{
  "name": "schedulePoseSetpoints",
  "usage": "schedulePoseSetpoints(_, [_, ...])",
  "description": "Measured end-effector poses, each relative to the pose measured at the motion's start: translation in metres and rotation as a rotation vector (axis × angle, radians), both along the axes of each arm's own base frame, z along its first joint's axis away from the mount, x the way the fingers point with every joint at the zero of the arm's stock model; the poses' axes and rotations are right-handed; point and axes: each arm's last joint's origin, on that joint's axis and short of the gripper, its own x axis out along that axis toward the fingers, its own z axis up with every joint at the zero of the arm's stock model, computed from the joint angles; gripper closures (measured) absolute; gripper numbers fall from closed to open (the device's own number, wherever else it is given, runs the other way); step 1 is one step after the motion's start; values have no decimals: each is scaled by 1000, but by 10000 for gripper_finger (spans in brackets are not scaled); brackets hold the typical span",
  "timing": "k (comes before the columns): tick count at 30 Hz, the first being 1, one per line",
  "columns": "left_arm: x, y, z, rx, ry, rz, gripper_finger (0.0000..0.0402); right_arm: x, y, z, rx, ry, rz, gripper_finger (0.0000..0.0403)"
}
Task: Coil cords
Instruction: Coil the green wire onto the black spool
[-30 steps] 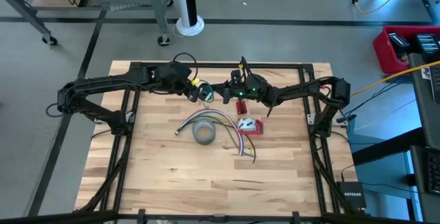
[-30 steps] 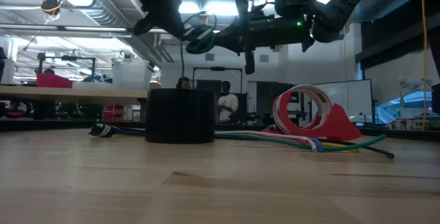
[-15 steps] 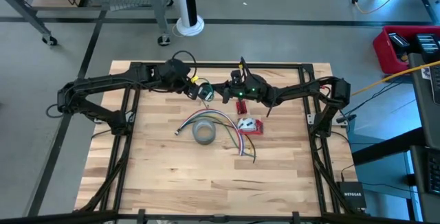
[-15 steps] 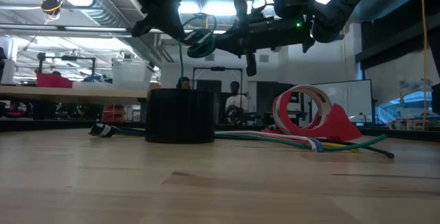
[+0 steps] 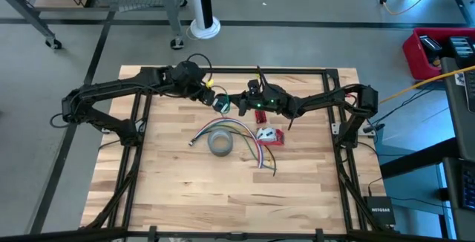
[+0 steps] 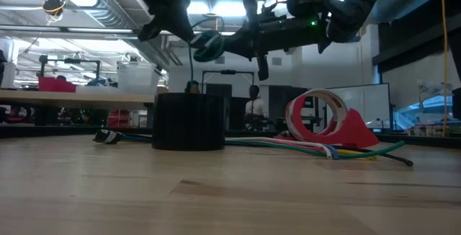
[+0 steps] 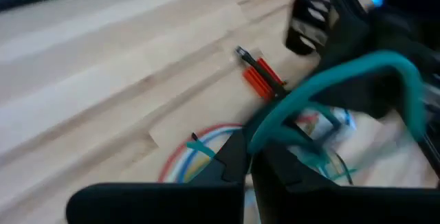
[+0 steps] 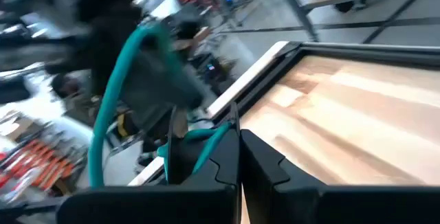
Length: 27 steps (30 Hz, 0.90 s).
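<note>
The cord [image 5: 222, 102] is thin and teal-green, bent into a small loop. It hangs in the air above the far middle of the table, between my two grippers. My left gripper [image 5: 213, 98] is shut on it from the left side, my right gripper [image 5: 231, 105] from the right. In the low view the loop [image 6: 207, 45] sits high above the tabletop. A black plug with a silver tip shows beyond my left gripper's fingers. My left gripper pinches a strand of the cord [image 7: 256, 139] between its two fingertips, coming slanting down from the table's left. From there the cord arcs away [image 7: 385, 62] toward the other arm, clear of the table. My right gripper pinches a strand of the cord [image 8: 208, 150] between its two fingertips, coming about level from the table's right. The rest of the loop [image 8: 113, 93] curves up and round beyond the fingers, clear of the table.
Below the grippers lie a grey tape roll [image 5: 220, 143], a fan of coloured cables [image 5: 249, 139] and a red tape dispenser [image 5: 269, 135]. A small red tool [image 5: 260, 113] lies under the right arm. The near half of the wooden table [image 5: 223, 197] is bare.
</note>
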Motion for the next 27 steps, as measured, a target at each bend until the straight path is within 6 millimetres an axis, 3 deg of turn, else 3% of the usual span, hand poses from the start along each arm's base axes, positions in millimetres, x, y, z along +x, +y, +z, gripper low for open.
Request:
schedulePoseSetpoints(9, [2,-10,-1,-40,7,-6,401,0,-1,-3,3,28,-40,395])
schedulePoseSetpoints(27, [-8,17,-1,-38,-2,106,401,1,7,-3,3,29,-5,395])
